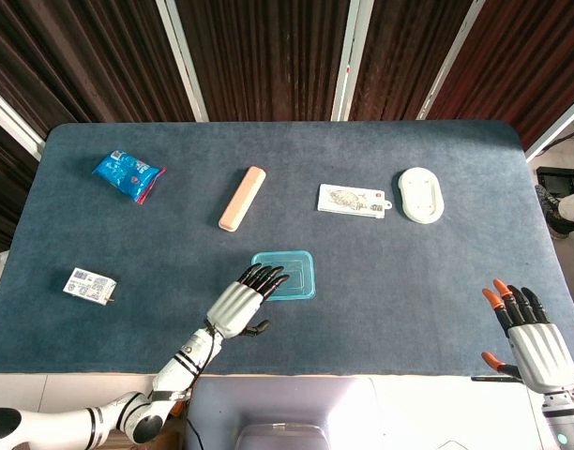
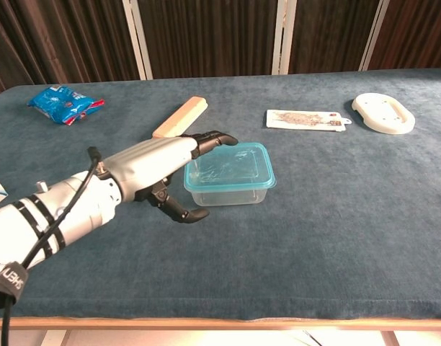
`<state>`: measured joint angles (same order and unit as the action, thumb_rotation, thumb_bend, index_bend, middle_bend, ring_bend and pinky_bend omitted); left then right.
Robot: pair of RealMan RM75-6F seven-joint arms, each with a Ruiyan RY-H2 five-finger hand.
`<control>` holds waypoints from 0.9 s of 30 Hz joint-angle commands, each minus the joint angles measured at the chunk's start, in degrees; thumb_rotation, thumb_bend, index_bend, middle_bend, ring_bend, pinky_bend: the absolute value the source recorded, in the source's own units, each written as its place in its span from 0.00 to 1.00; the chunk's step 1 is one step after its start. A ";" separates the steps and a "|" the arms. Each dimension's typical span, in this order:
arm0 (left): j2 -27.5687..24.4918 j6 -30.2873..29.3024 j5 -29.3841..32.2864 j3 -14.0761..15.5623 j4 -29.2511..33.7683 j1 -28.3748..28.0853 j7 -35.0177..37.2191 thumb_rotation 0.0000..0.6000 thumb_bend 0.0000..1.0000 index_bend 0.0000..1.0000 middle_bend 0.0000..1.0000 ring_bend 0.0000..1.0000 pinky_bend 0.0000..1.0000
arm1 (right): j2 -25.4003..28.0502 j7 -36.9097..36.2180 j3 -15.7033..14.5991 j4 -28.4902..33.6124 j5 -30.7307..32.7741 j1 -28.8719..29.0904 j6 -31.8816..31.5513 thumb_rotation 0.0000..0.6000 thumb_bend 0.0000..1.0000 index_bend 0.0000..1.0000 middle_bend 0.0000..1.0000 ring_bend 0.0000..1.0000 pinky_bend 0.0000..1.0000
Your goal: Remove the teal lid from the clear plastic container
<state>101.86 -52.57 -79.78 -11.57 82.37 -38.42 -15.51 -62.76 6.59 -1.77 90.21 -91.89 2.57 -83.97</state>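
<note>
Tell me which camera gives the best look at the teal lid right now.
The chest view: the teal lid shows almost whole, seated on the clear plastic container, with the left robot hand at its left edge. In the head view, that robot hand covers the lid's left part.

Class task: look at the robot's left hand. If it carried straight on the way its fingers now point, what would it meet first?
The left hand points at the teal lid of the clear plastic container. Its fingertips already hang over the lid's near-left corner, so it would probably meet the lid first, though the height above it is unclear.
</note>
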 commanded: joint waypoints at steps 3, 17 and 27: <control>4.17 2.36 5.60 -2.42 -4.19 -3.38 -3.67 1.00 0.29 0.00 0.00 0.00 0.00 | 0.32 -0.63 -0.10 0.04 -0.14 0.00 0.05 1.00 0.06 0.00 0.00 0.00 0.00; 5.47 6.71 16.17 -5.86 -8.42 -9.05 -7.20 1.00 0.29 0.00 0.00 0.00 0.00 | 1.14 -2.20 -0.27 -0.27 -0.10 -0.13 0.16 1.00 0.06 0.00 0.00 0.00 0.00; 3.64 8.02 20.66 -5.74 -7.46 -11.18 -10.35 1.00 0.29 0.00 0.00 0.00 0.00 | 1.28 -2.32 -0.33 -0.19 -0.18 -0.14 0.21 1.00 0.06 0.00 0.00 0.00 0.00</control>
<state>105.97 -45.02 -60.15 -17.30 74.57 -49.09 -25.30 -61.48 4.28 -2.10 90.02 -92.07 2.43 -83.75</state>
